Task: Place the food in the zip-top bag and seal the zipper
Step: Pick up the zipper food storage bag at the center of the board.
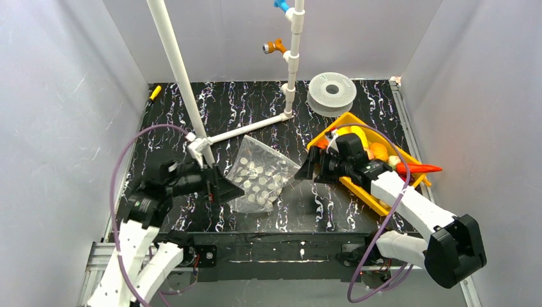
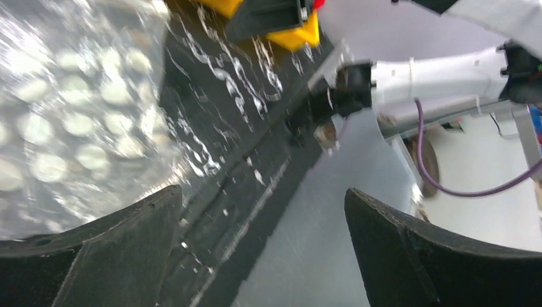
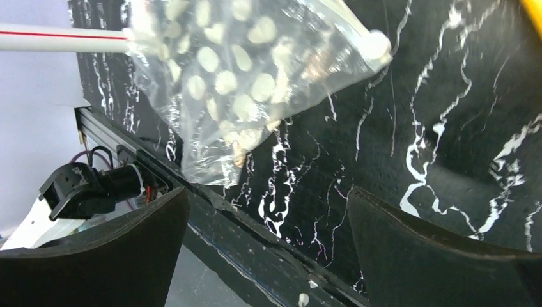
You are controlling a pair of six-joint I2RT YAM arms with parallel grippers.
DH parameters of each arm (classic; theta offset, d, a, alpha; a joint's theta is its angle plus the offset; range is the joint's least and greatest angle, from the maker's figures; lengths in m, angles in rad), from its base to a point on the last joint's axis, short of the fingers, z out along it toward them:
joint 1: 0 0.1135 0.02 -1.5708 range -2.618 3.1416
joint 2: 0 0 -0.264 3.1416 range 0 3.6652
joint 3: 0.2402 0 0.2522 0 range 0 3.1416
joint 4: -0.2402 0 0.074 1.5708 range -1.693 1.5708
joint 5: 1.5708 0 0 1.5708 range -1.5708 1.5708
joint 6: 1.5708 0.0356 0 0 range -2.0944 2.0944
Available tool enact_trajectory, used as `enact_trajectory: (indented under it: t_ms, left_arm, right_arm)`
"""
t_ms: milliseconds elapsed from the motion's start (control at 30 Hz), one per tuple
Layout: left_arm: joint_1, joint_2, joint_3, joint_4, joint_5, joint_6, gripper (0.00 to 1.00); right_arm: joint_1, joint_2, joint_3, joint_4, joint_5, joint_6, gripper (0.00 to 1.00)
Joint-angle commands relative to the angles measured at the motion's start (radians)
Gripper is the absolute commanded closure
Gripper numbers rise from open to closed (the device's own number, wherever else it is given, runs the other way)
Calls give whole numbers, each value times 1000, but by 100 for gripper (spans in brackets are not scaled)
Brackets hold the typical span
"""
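My left pincer (image 1: 225, 185) stands spread wide with nothing between its fingers. Just ahead of its tips lies the clear, floppy plastic zip-top bag (image 1: 262, 176) printed with rows of white dots, flat on the black table (image 1: 224, 105) with white marble veining. I am close to the bag's near edge, but I do not touch it. From my left wrist the bag fills the space up and to the left of my left finger.

My right pincer (image 1: 309, 167) is likewise spread and empty. It sits just beside the opposite edge of the bag, tips turned toward it, so the bag lies between my two pincers. From my right wrist the bag is ahead of the gap between the fingers and apart from them.

The glossy toy food (image 1: 378, 152), orange, yellow and red, lies behind my right pincer in the yellow rectangular plastic tray (image 1: 348, 120), partly under my right forearm. The zipper I cannot make out clearly. A long white PVC pipe (image 1: 176, 57) slants upward just beyond my left pincer.
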Motion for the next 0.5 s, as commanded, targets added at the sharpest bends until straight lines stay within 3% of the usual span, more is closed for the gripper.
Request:
enact_trajectory:
  t_ms: [0, 100, 133, 267, 467]
  left_arm:
    - [-263, 128, -46, 113, -125, -63, 2]
    - [-567, 284, 24, 116, -407, -23, 2]
    - [-618, 307, 35, 133, -499, -18, 2]
    - [-653, 309, 25, 198, -724, -28, 2]
    - [-665, 251, 13, 244, -910, -14, 2]
  right_arm:
    - [7, 31, -68, 214, 25, 164, 0]
    - [7, 113, -34, 199, 17, 161, 0]
    - [6, 132, -33, 213, 10, 164, 0]
    - [5, 161, -53, 275, 24, 164, 0]
    - [7, 156, -110, 408, 100, 175, 0]
